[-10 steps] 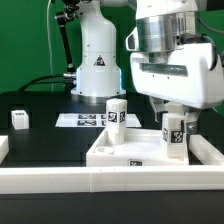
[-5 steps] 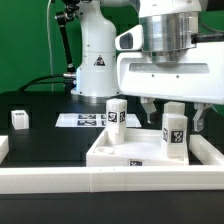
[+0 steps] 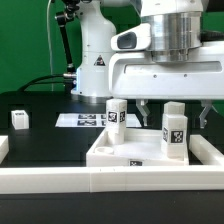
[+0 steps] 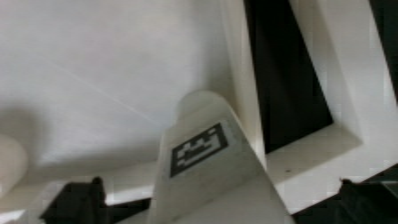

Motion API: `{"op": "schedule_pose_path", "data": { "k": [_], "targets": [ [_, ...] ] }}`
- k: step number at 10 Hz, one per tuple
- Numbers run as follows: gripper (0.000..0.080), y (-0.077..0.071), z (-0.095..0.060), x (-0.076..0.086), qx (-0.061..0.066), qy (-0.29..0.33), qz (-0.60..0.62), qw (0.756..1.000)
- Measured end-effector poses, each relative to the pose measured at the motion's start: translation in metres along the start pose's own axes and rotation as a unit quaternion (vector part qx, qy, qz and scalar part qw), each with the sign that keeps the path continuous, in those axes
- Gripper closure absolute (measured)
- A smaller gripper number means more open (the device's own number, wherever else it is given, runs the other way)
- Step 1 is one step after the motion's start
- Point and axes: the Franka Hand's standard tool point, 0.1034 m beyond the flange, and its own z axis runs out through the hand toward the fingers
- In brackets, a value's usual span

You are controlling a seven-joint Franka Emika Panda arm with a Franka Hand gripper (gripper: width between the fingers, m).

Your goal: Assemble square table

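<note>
The square table's white slab [image 3: 125, 152] lies flat with its rim up at the middle front. Three white tagged legs stand upright on it, one at the back [image 3: 117, 113], one toward the exterior view's right [image 3: 174, 132] and one partly hidden behind that one. A fourth leg [image 3: 19, 119] stands loose on the black table at the exterior view's left. My gripper [image 3: 175, 112] hangs open over the right-hand leg, a dark finger [image 3: 147, 111] on each side and clear of it. The wrist view looks down that leg [image 4: 210, 150] onto the slab [image 4: 107, 80]; the gripper [image 4: 222, 200] straddles it without touching.
A long white low border wall [image 3: 100, 181] runs along the front, with short pieces at both sides [image 3: 206, 150]. The marker board [image 3: 80, 120] lies behind the slab. The robot's white base [image 3: 98, 60] stands at the back.
The hand has turned about its upright axis, so its broad side now faces the exterior camera and the fingers stand wide on either side of the right-hand leg. The parts have not moved.
</note>
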Motion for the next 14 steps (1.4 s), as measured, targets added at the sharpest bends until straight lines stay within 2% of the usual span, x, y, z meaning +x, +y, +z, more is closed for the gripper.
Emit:
{"op": "schedule_pose_path", "data": {
  "k": [1,2,6,7,8,9,10,14],
  "targets": [
    [0.015,-0.0003,0.0014,-0.0011,-0.008,0.002,-0.055,0.998],
    [0.015,-0.0001,0.0015,-0.001,-0.01,0.003,-0.083,0.996],
    [0.015,0.003,0.0011,0.0008,-0.013,0.002,-0.185,0.983],
    [0.0278,0.0032,0.0011,0.0008,-0.013,0.002,-0.183,0.983],
    [0.0278,0.0034,0.0011,0.0009,-0.013,0.002,-0.183,0.983],
    [0.0418,0.0034,0.0011,0.0009,-0.013,0.002,-0.174,0.985],
    [0.0512,0.0034,0.0011,0.0009,-0.013,0.002,-0.167,0.986],
    [0.0511,0.0032,0.0012,0.0008,-0.012,0.004,-0.059,0.998]
  ]
}}
